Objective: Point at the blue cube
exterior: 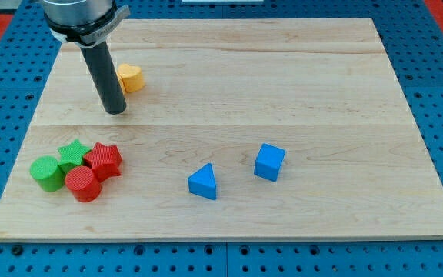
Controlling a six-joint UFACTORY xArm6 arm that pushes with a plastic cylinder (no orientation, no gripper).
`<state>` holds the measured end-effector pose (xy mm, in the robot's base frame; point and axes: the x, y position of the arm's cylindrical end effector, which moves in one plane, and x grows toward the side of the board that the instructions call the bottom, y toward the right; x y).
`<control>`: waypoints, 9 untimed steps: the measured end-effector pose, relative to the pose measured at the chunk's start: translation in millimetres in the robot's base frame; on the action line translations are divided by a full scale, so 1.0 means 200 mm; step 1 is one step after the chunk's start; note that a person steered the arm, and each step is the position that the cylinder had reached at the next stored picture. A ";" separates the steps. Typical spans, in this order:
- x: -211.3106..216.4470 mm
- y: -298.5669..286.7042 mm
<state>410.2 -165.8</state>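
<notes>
The blue cube (269, 161) sits on the wooden board (283, 69) right of centre, toward the view's bottom. A blue triangular block (203, 182) lies to its left. My tip (114, 110) is at the view's upper left, far to the left of the blue cube and above it. The tip stands just below and left of a yellow heart block (130, 78).
A cluster at the view's lower left holds a green cylinder (48, 172), a green star (73, 152), a red star (104, 159) and a red cylinder (83, 184). The board lies on a blue pegboard (437, 46).
</notes>
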 end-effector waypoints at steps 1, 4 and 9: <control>0.00 0.00; 0.11 0.25; 0.22 1.04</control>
